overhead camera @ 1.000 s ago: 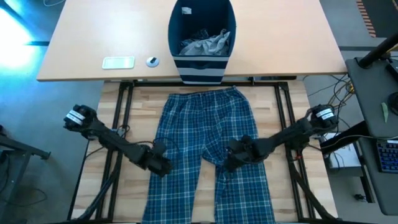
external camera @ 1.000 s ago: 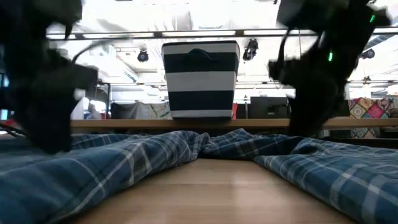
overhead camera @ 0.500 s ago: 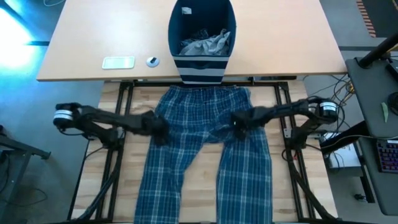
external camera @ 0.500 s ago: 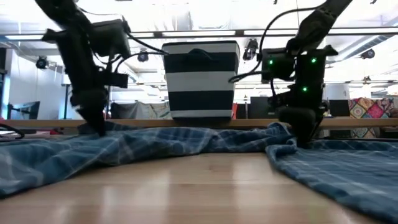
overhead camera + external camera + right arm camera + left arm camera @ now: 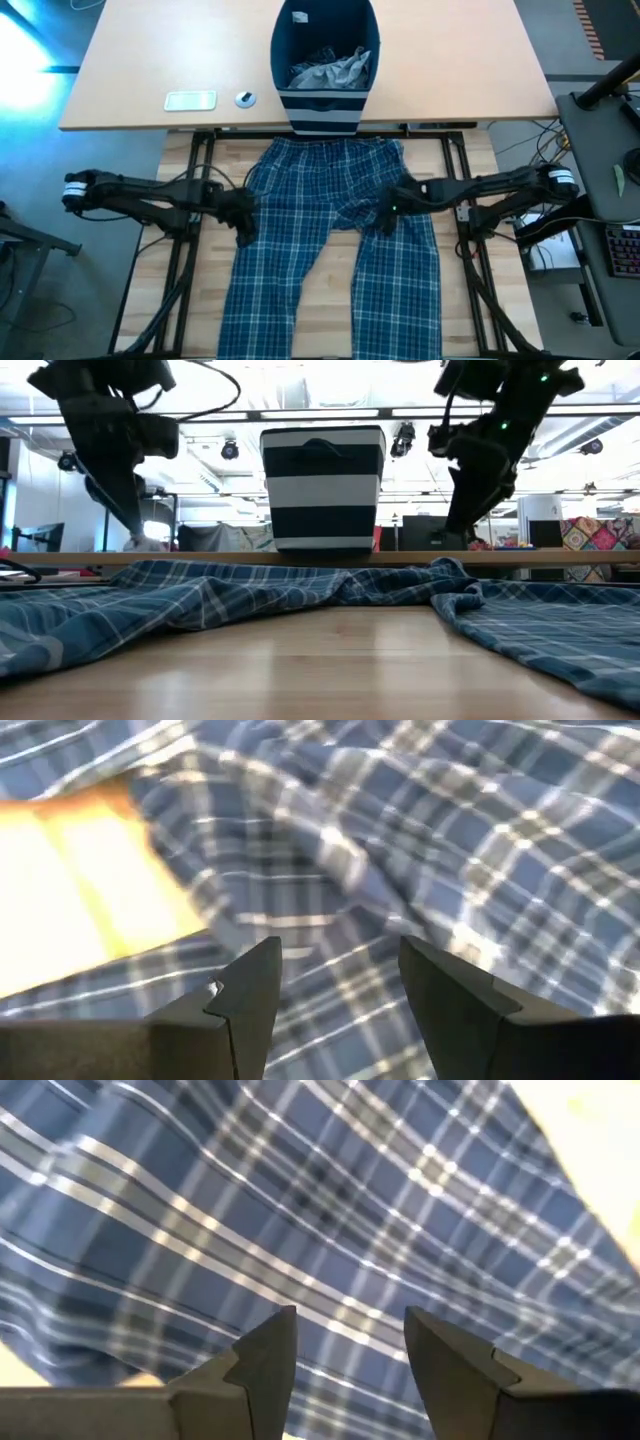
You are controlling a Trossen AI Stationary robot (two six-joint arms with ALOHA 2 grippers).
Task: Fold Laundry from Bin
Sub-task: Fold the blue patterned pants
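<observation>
High view shows us the plaid trousers (image 5: 330, 245) spread flat on the wooden table (image 5: 205, 300), waistband toward the far edge, legs running to the near edge. Behind it, the bin (image 5: 325, 62) sits on the tan desk (image 5: 150, 60) with grey laundry (image 5: 330, 70) inside. Our left gripper (image 5: 243, 215) hangs over the trousers' left hip, our right gripper (image 5: 388, 207) over the crotch; both have their fingers apart with nothing between them, clear of the cloth. To fold well, we judge we should pinch one outer leg edge at two points and carry it squarely over the other leg. We can read no labels or writing.
</observation>
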